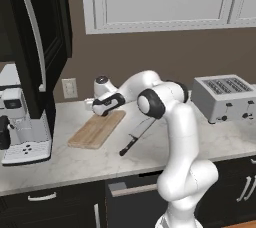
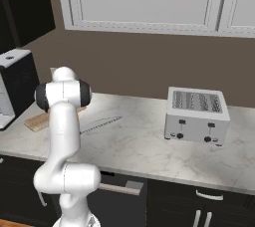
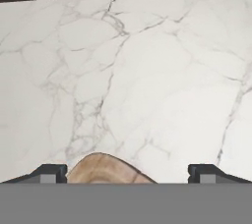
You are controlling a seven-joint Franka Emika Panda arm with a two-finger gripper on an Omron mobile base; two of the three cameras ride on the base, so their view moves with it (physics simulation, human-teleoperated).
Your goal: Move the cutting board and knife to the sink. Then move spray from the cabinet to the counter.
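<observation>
Jaws spread wide over cutting board (image 1: 97, 128) far corner, seemingly not touching; knife (image 1: 137, 135) beside it on bench (image 1: 75, 162).

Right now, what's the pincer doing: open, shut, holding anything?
Pincer: open, holding nothing; its fingertips stand wide apart on either side of a corner of the cutting board.

Arm (image 1: 180, 137): glossy white rounded segments, smooth casing. Dark grey-black round caps at joints. Hand section white with a black band. Gripper (image 3: 128, 174): two small dark finger tips (image 3: 49, 173), possibly with grey pads; view poor.
</observation>
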